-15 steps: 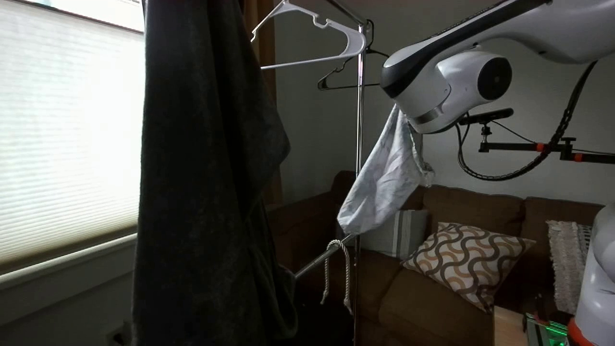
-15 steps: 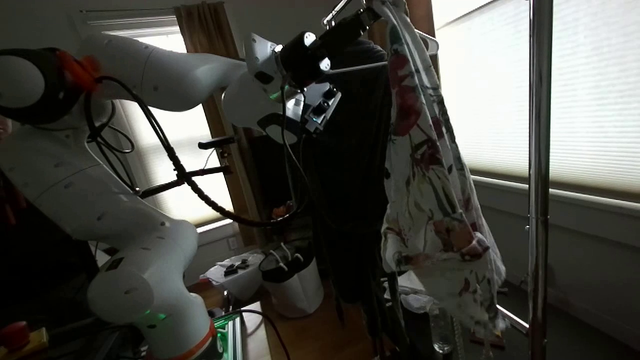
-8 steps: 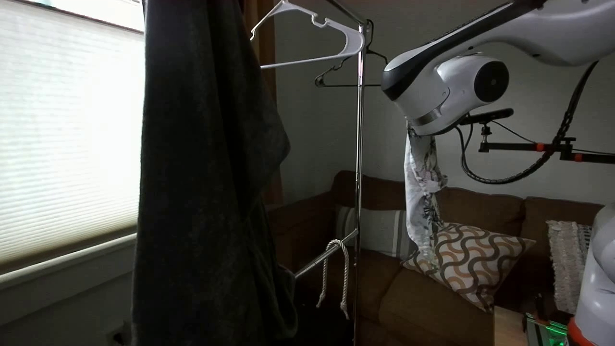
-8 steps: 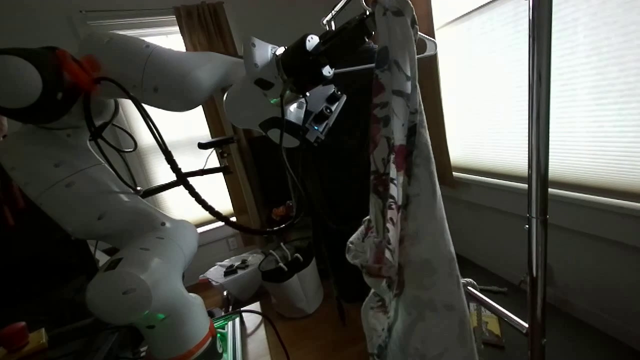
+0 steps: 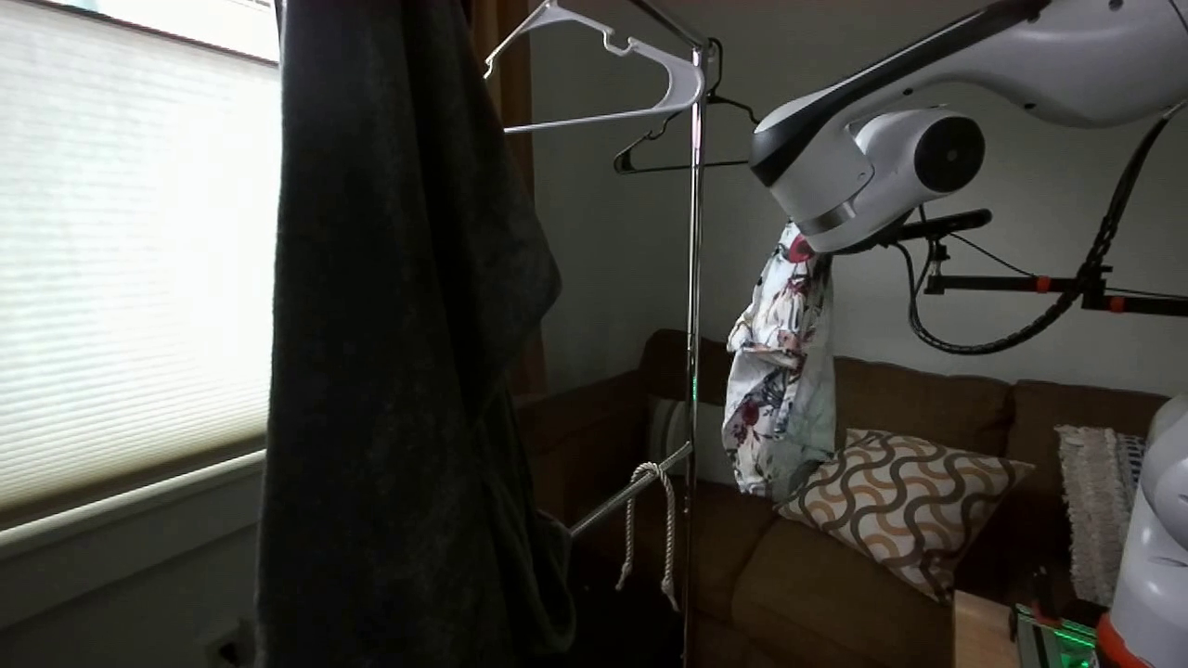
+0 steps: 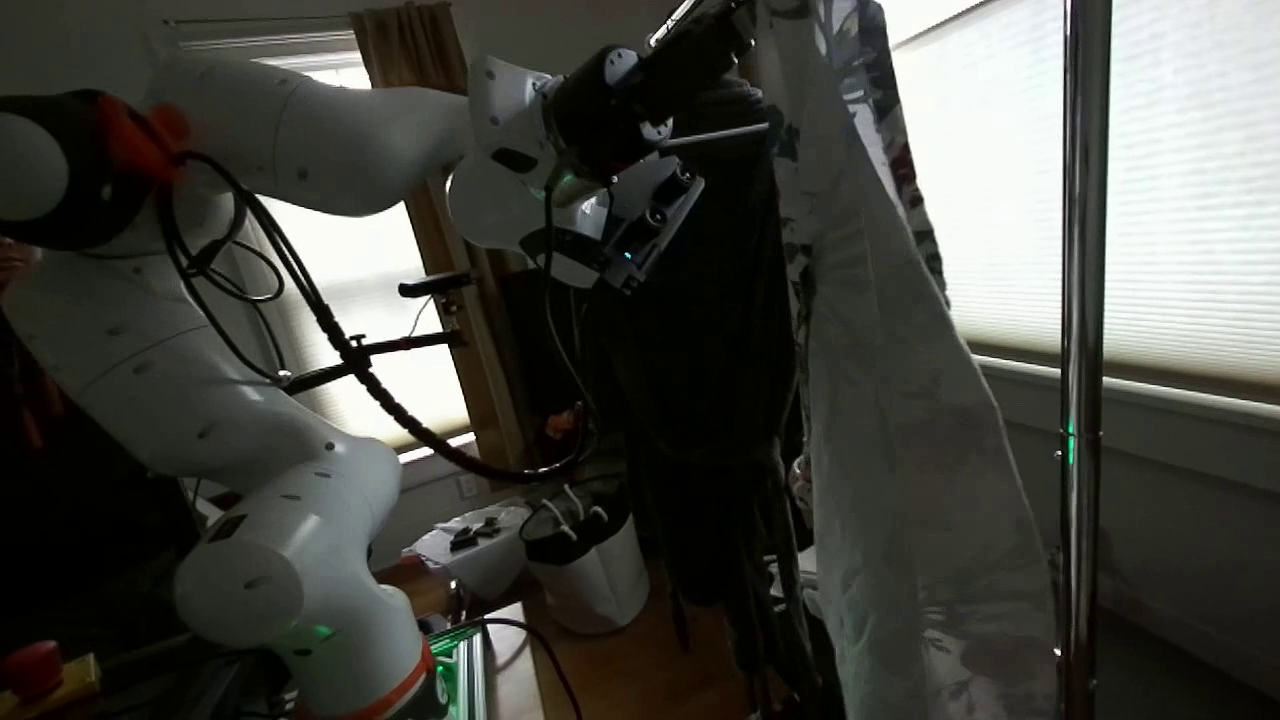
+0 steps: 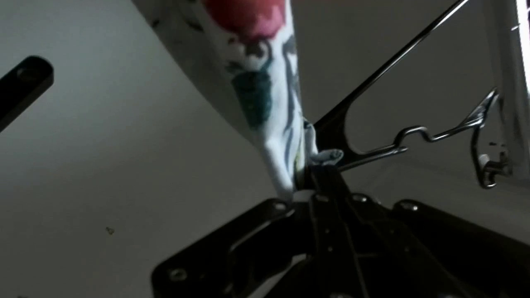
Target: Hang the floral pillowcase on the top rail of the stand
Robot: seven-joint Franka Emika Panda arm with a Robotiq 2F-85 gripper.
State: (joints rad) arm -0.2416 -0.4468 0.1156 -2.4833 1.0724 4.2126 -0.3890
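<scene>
A brown sofa (image 5: 835,584) is stretching along the back in an exterior view, and only there. The robot arm (image 6: 230,400) is showing nearly from base to wrist in an exterior view. A long dark garment (image 5: 390,325) is hanging in both exterior views. The stand's slim pole (image 5: 694,278) is rising upright, with the top rail (image 5: 666,20) meeting its upper end and a lower bar (image 5: 603,510) joining it. Lower than the top rail and apart from the pole, the floral pillowcase (image 5: 780,371) is dangling below the arm's white wrist (image 5: 817,176). There it is displaying red flowers, while in an exterior view its paler side (image 6: 900,450) is facing the camera. A wavy-printed cushion (image 5: 914,506) is leaning on the sofa. A white hanger (image 5: 687,83) and a black hanger (image 5: 624,163) are hanging near the pole's top. The gripper (image 7: 327,178) is showing in the wrist view, its jaws clenching a bunched tip of the pillowcase, while in an exterior view the white wrist is covering it. A pale cord (image 5: 670,520) is draping over the lower bar.
</scene>
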